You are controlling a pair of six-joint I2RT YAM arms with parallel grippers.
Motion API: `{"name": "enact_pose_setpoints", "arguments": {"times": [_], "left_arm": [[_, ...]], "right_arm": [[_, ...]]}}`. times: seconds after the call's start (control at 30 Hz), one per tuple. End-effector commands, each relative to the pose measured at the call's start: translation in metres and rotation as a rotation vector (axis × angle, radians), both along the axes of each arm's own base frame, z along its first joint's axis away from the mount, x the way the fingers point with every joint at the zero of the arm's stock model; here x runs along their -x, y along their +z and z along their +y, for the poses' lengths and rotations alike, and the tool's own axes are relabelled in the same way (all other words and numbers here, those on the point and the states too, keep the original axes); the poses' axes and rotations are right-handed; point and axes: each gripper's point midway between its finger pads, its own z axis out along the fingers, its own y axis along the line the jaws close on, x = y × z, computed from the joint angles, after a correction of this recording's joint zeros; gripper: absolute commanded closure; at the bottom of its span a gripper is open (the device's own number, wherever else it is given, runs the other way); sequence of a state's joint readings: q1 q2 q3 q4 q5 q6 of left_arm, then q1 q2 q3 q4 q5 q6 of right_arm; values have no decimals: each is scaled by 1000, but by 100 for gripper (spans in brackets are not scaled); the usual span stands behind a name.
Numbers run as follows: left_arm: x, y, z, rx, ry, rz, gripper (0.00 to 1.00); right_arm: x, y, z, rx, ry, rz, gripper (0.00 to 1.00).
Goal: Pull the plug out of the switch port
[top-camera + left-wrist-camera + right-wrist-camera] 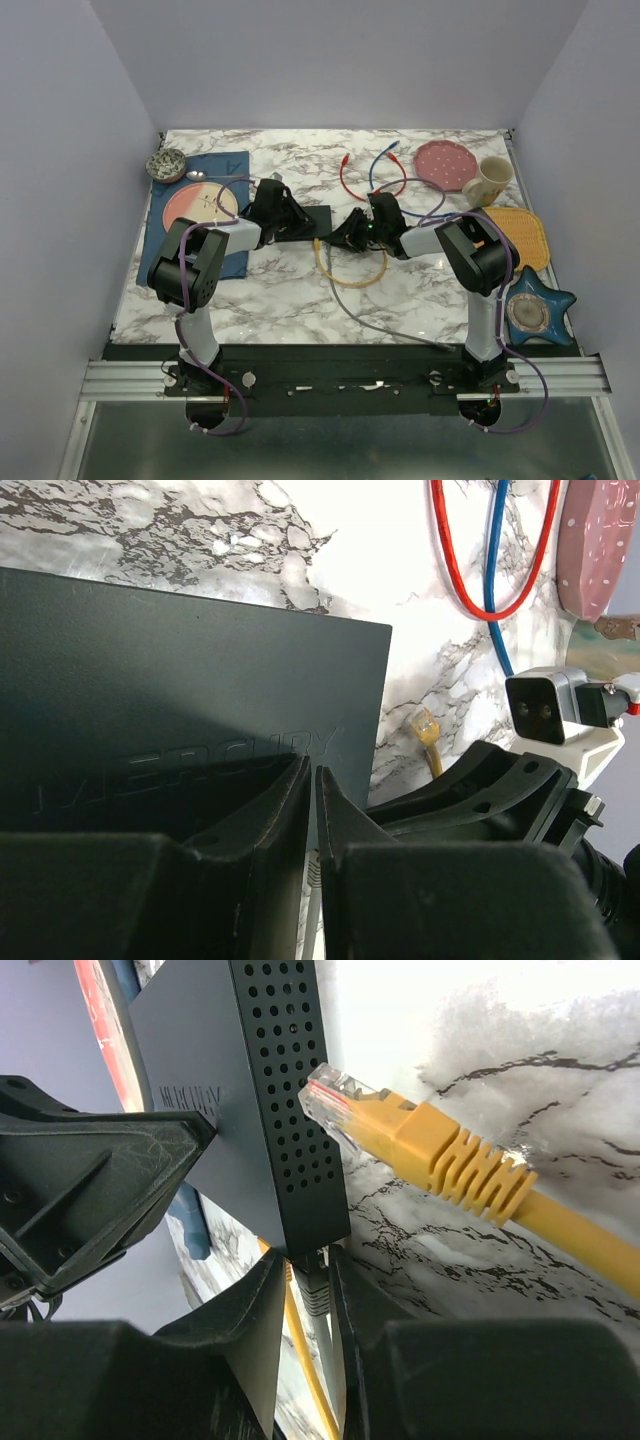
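The switch [312, 220] is a flat matte-black box at the table's middle; it also shows in the left wrist view [180, 670] and in the right wrist view [285, 1100], with its perforated side. My left gripper [287, 214] is shut, its tips [311, 767] over the switch's top near the right edge. My right gripper [352, 234] stands at the switch's near right corner, its jaws [312, 1258] closed on the grey plug [314, 1288], which sits in a port. The plug's grey cable [375, 320] runs toward the front. A loose yellow plug [400, 1130] lies beside the switch.
A yellow cable loop [350, 275] lies just in front of the switch. Red [345, 180] and blue [380, 160] cables lie behind. A pink plate [445, 163], mug [488, 180], yellow mat [520, 235] and star dish [535, 310] stand right; a placemat with a plate [198, 205] stands left.
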State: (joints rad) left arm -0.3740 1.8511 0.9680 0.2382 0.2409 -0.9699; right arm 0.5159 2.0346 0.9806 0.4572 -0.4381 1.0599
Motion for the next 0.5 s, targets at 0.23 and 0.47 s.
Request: {"name": "enact_pose_setpoints", "arguments": {"times": [0.23,0.47], "left_arm": [[18,-16,8,-26,-15,64,79],[23,-12,3,18,-27,70,78]], "right_arm": [[2,-14,-1,-11,-25,30,87],[7,-14,1,-4,21,16,99]]}}
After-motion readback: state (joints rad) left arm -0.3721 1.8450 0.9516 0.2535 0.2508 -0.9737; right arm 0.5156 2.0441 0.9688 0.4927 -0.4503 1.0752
